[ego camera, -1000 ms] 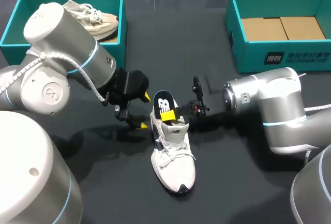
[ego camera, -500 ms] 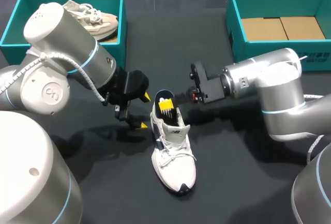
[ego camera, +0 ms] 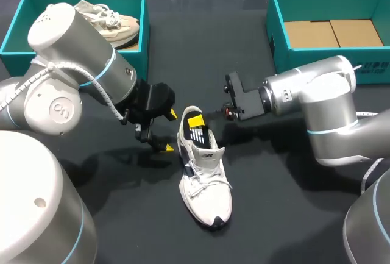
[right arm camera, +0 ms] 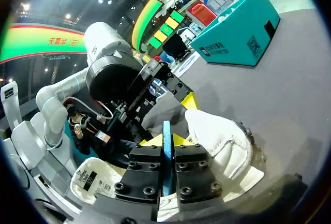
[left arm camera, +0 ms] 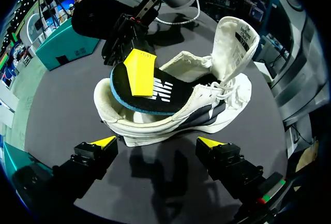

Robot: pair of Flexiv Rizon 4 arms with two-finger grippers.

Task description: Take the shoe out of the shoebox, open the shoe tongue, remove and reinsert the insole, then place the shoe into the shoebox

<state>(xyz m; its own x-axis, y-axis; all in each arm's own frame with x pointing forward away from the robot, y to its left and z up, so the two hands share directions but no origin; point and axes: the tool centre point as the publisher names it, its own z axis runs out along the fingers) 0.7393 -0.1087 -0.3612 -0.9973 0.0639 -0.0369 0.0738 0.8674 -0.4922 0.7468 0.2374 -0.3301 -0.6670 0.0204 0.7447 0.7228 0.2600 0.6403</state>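
Between the right jaws sits the heel end of the insole (left arm camera: 155, 97): dark blue, pinched from both faces. Its front part lies inside the shoe (ego camera: 204, 178). Shoe is white, standing on its sole on the counter (ego camera: 274, 215), heel at the right jaws, toe pointing away. Tongue (left arm camera: 235, 43) is pulled up and forward, so the mouth is wide open.

Left jaws are spread wide and hold nothing. They are just beside the shoe's flank, one fingertip (left arm camera: 103, 142) near the heel and the other toward midfoot, apparently not touching.

Insole step, I'd say; can't tell whether it's coming out or going back.

Handling guess: insole is thin, light, floppy foam that buckles if shoved, so hold the heel edge and feed it low along the shoe floor. Shoe is light, with a soft upper and stiffer sole, and likely to skid. I'd brace it across the heel collar with the left jaws.

Farther out, a teal box (ego camera: 18, 29) beyond the left jaws holds another shoe (ego camera: 113, 23). A second teal box (ego camera: 280, 44) beyond the right jaws holds cardboard (ego camera: 332, 32).
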